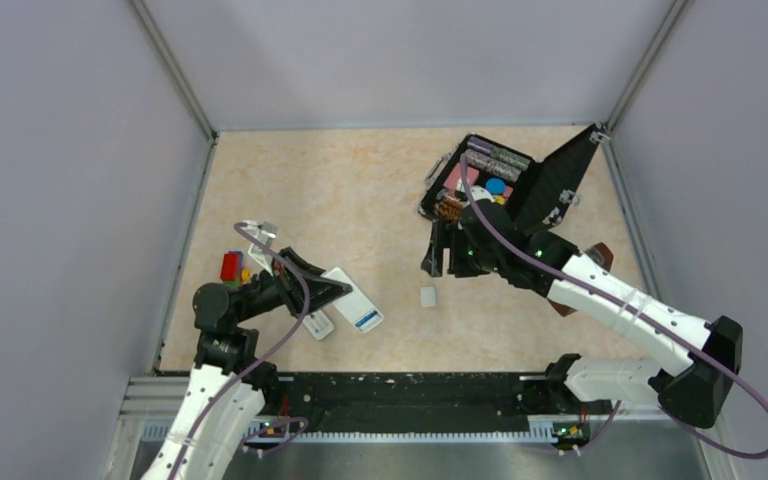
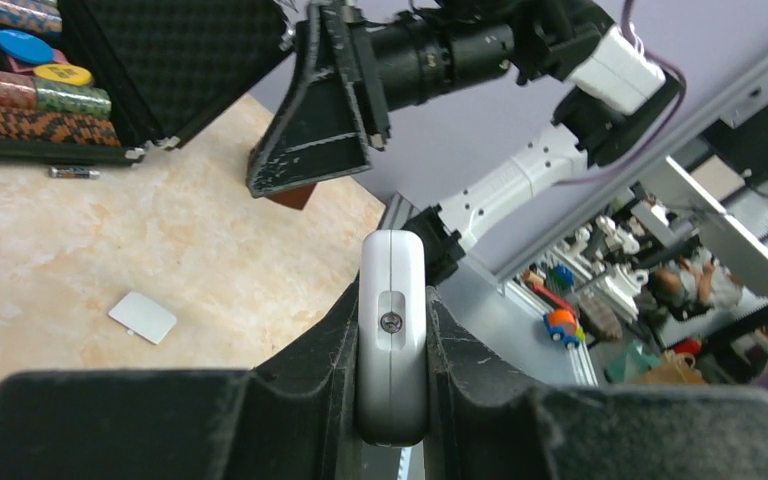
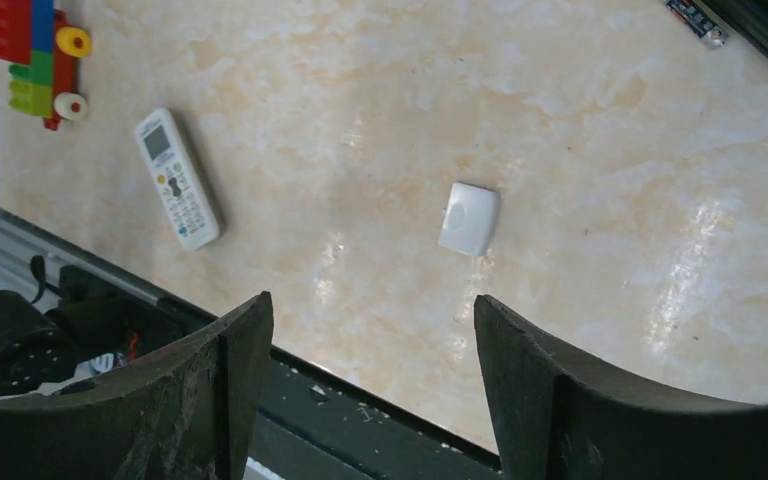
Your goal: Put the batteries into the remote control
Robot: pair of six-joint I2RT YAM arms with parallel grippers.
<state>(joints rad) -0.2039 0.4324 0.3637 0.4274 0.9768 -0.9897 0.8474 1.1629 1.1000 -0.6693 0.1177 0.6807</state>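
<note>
Beige marbled table, poker-chip case open at its far right. My right arm reaches out beside the case, its gripper spread wide and empty near the loose battery cover. One battery lies on the case side of the claw, its long axis along the case's front edge, nearer this arm. My left gripper clamps the remote control edge-up.

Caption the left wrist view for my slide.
Left gripper clamps the remote control edge-on; a small white cover lies on the table nearby.
</note>
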